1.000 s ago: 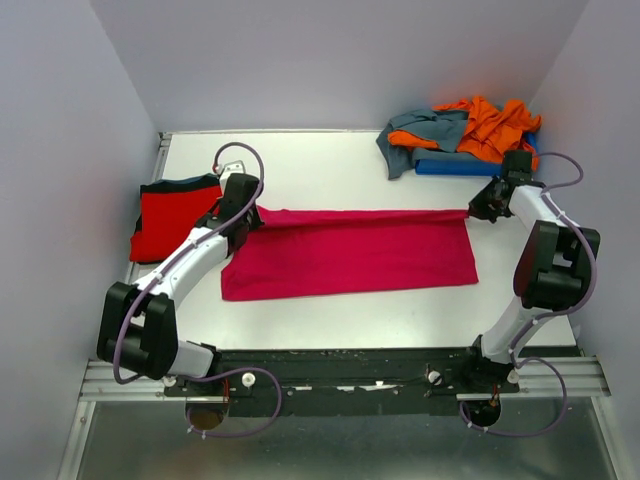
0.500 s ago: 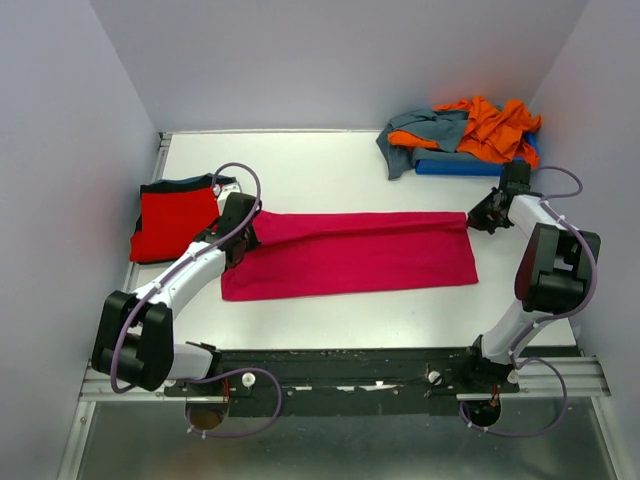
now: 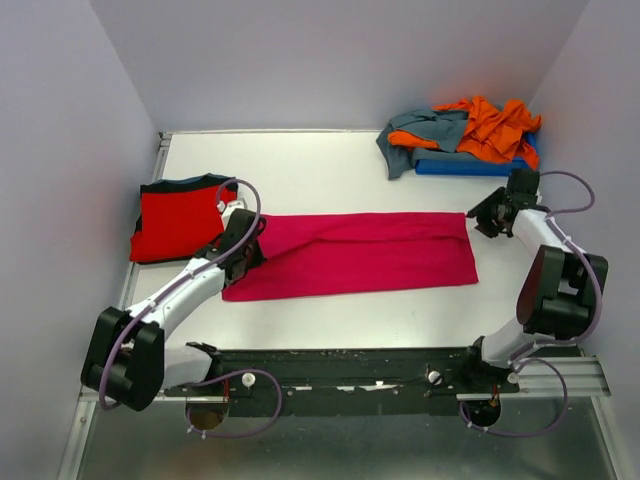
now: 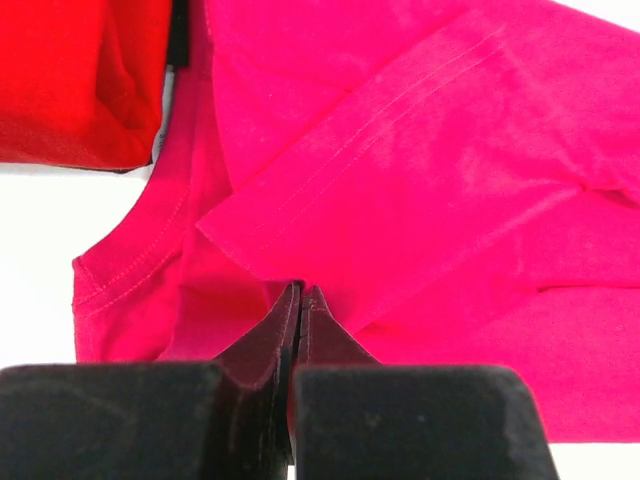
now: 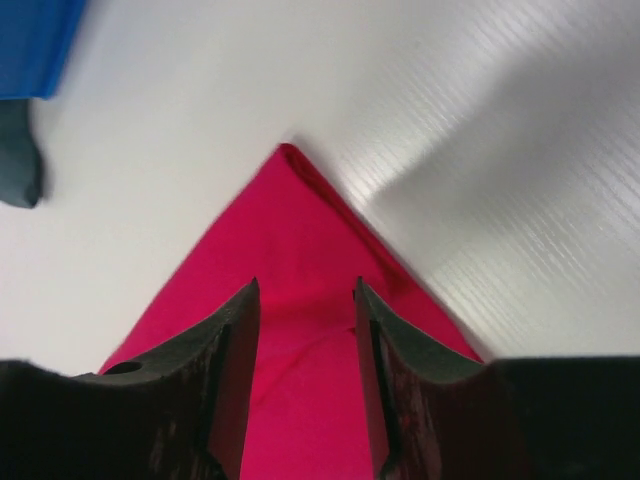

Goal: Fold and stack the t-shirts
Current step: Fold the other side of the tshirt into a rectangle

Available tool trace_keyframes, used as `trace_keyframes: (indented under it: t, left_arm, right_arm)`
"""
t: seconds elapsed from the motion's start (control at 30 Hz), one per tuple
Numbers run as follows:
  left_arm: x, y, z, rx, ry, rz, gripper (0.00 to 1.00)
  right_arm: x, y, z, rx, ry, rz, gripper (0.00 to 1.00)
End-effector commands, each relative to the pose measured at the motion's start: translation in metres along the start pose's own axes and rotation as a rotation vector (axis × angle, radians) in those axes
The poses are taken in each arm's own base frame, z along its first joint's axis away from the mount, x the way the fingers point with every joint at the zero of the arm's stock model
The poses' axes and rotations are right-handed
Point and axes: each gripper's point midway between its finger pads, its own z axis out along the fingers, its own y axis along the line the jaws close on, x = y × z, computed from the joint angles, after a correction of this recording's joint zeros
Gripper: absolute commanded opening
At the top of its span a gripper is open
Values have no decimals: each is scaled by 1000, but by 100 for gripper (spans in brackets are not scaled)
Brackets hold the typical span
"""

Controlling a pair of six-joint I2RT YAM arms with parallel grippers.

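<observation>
Blue tray (image 3: 470, 167) at the far right corner of white table (image 3: 320, 170).

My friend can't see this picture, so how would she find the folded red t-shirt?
Go to the left edge of the white table. The red t-shirt lies there as a neat square, beside the long pink t-shirt. It is the only bright red cloth, and tidy, unlike the crumpled orange and grey heap in the far right corner.
</observation>
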Motion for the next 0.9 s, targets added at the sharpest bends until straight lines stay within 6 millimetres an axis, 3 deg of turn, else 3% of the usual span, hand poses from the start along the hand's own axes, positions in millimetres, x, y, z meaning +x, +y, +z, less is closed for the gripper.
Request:
trace_keyframes:
  t: [0.0, 0.1, 0.23, 0.4, 0.5, 0.63, 0.7, 0.87]
  left_arm:
    - [-7, -8, -18, 41, -33, -27, 9]
    - [-5, -5, -23, 32, -25, -25, 17]
    - [-5, 1, -30, 18, -34, -34, 25]
    - [-18, 0, -39, 22, -77, -45, 38]
    - [-30, -6, -35, 25, -98, -22, 41]
    - [-52, -9, -19, 18, -100, -48, 42]
    - [-67, -9, -12, 9, -111, -67, 41]
    - [-104, -7, 9, -25, -144, -125, 39]
  right_arm:
    - [-28, 30, -33, -151, -135, -57, 54]
    - [-18, 47, -45, -258, -128, -116, 57]
    - [11, 62, -45, -344, -51, -164, 57]
    - [49, 90, -42, -444, 41, -230, 49]
    - [87, 125, -48, -550, 126, -326, 48]
    - [171, 176, -64, -706, 301, -482, 48]
    - [197, 203, -72, -793, 346, -531, 48]
    - [261, 248, -82, -881, 453, -648, 48]
